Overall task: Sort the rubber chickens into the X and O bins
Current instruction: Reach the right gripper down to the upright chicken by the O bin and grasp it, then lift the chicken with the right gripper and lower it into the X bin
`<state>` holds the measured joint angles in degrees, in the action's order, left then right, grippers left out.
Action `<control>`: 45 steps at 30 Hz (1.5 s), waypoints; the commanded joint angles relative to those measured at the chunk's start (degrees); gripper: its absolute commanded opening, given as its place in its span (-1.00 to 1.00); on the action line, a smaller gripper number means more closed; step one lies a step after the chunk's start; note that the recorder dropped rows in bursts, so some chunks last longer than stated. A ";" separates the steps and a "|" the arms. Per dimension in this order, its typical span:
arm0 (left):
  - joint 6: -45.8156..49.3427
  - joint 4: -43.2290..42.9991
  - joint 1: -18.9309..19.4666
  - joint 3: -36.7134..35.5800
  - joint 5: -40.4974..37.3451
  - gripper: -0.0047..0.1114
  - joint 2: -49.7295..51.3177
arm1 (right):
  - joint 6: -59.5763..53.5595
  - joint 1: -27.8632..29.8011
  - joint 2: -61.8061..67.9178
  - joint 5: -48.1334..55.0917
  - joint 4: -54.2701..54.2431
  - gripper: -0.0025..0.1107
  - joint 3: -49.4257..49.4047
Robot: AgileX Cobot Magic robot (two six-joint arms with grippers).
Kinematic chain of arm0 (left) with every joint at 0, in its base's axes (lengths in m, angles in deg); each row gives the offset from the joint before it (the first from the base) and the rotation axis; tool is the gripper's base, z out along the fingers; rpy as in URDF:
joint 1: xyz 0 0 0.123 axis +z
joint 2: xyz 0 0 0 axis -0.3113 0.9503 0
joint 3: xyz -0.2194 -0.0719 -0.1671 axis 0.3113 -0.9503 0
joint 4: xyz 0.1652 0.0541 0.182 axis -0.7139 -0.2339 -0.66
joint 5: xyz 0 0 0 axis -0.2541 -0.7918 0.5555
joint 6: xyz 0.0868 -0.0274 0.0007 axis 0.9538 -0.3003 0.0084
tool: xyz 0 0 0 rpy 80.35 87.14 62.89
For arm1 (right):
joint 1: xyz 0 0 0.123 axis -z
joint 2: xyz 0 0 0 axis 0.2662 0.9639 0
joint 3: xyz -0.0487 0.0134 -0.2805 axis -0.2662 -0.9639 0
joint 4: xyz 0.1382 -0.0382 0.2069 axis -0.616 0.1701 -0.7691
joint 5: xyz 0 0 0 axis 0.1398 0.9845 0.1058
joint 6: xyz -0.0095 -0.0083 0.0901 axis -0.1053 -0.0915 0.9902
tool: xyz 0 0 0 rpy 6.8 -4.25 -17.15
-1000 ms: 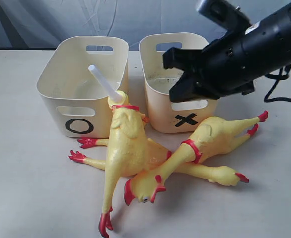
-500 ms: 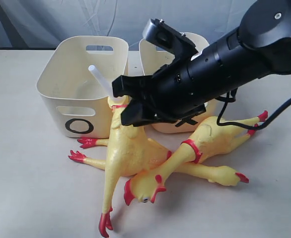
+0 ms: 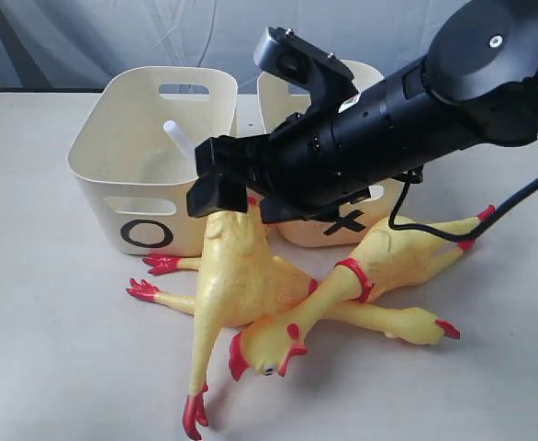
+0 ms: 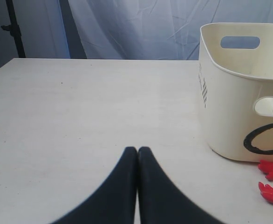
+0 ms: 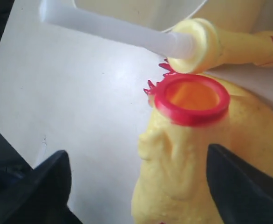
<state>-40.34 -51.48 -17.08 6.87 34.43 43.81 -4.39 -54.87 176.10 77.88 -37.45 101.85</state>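
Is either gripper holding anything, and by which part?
Nothing held: right gripper open astride the rubber chicken below its red neck band; left gripper shut, empty.

Bins: 2, one O bin (image 3: 99,197) and one X bin (image 3: 319,231). Rubber chickens (image 3: 237,271): 3 as best I can separate them, since they overlap in one pile. Of those, 1 ends in a white tube (image 3: 179,140). Black arm (image 3: 388,119) in the exterior view: 1.
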 commanded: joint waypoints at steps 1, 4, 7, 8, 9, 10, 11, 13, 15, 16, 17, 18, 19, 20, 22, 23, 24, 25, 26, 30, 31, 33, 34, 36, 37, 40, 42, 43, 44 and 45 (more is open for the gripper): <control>-0.13 -0.10 -0.03 0.50 0.81 -0.92 -0.14 | 0.04 -0.05 3.04 -0.95 0.45 0.36 0.16; -0.13 -0.10 -0.03 0.50 0.81 -0.92 -0.14 | 0.04 -0.05 4.39 -1.12 0.33 0.36 0.16; -0.13 -0.10 -0.03 0.50 0.81 -0.92 -0.14 | 0.04 -0.05 5.44 -2.08 0.33 0.36 0.16; -0.13 -0.10 -0.03 0.50 0.81 -0.92 -0.14 | 0.04 -0.05 5.64 -2.46 0.33 0.36 0.16; -0.13 -0.10 -0.03 0.50 0.81 -0.92 -0.14 | 0.04 -0.05 6.08 -2.81 0.33 0.36 0.16; -0.13 -0.10 -0.03 0.50 0.81 -0.92 -0.14 | 0.04 -0.05 6.52 -3.41 0.45 0.36 0.16; -0.13 -0.10 -0.03 0.50 0.81 -0.92 -0.14 | 0.04 -0.05 6.77 -3.79 0.45 0.36 0.16; -0.13 -0.10 -0.03 0.50 0.81 -0.92 -0.14 | 0.04 -0.05 7.72 -4.12 0.45 0.36 0.16; -0.13 -0.10 -0.03 0.50 0.81 -0.92 -0.14 | 0.04 -0.05 8.24 -3.87 0.45 0.36 0.16; -0.13 -0.10 -0.03 0.50 0.81 -0.92 -0.14 | 0.04 -0.05 8.59 -3.48 0.45 0.36 0.16; -0.13 -0.10 -0.03 0.50 0.81 -0.92 -0.14 | 0.04 -0.05 8.95 -3.15 0.45 0.36 0.16; -0.13 -0.10 -0.03 0.50 0.81 -0.92 -0.14 | 0.04 -0.05 9.08 -3.00 0.45 0.36 0.16; -0.13 -0.10 -0.03 0.50 0.81 -0.92 -0.14 | 0.04 -0.05 9.20 -2.91 0.45 0.36 0.16; -0.13 -0.10 -0.03 0.50 0.81 -0.92 -0.14 | 0.04 -0.08 9.32 -2.91 0.45 0.34 0.16; -0.13 -0.10 -0.03 0.50 0.81 -0.92 -0.14 | -0.20 -0.33 9.31 -3.03 0.45 0.26 0.16; -0.13 -0.10 -0.03 0.50 0.81 -0.92 -0.14 | -0.20 -0.45 9.31 -3.30 0.45 0.20 0.16; -0.13 -0.10 -0.03 0.50 0.81 -0.92 -0.14 | -0.20 -0.57 9.31 -3.64 0.45 0.13 0.16; -0.13 -0.10 -0.03 0.50 0.81 -0.92 -0.14 | -0.20 -0.62 9.31 -3.64 0.45 0.07 0.16; -0.13 -0.10 -0.03 0.50 0.81 -0.92 -0.14 | -0.20 -0.71 9.31 -3.64 0.45 0.01 0.16; -0.13 -0.10 -0.03 0.50 0.81 -0.92 -0.14 | -0.20 -0.71 9.31 -2.83 0.07 -0.14 0.16; -0.13 -0.10 -0.03 0.50 0.81 -0.92 -0.14 | -0.20 -0.71 9.31 -2.24 -0.16 -0.19 0.16; -0.13 -0.10 -0.03 0.50 0.81 -0.92 -0.14 | -0.20 -0.71 9.31 -1.15 -1.12 -0.29 0.16; -0.13 -0.10 -0.03 0.50 0.81 -0.92 -0.14 | -0.20 -0.71 9.20 -0.52 -1.49 -0.34 0.16; -0.13 -0.10 -0.03 0.50 0.81 -0.92 -0.14 | -0.36 -0.71 8.58 0.75 -2.27 -0.43 0.16; -0.13 -0.10 -0.03 0.50 0.81 -0.92 -0.14 | -0.36 -0.71 8.03 1.19 -2.50 -0.45 0.16; -0.13 -0.10 -0.03 0.50 0.91 -0.92 -0.14 | -0.36 -0.71 5.50 1.59 -2.50 -0.45 0.16; -0.13 -0.10 -0.03 0.50 0.91 -0.92 -0.14 | -0.54 -0.71 3.24 1.59 -2.50 -0.45 0.16; -0.13 -0.10 -0.03 0.50 0.91 -0.92 -0.14 | -0.54 -0.59 1.87 1.44 -2.50 -0.45 0.16; -0.13 -0.10 -0.03 0.50 0.91 -0.92 -0.14 | -0.54 -0.59 0.36 0.78 -2.50 -0.45 0.16; -0.13 -0.10 -0.03 0.50 0.91 -0.92 -0.14 | -0.54 -0.59 -1.17 0.04 -2.40 -0.45 0.16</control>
<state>-40.34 -51.48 -17.08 6.87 34.47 43.81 -4.40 -55.65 178.74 79.12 -39.26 101.85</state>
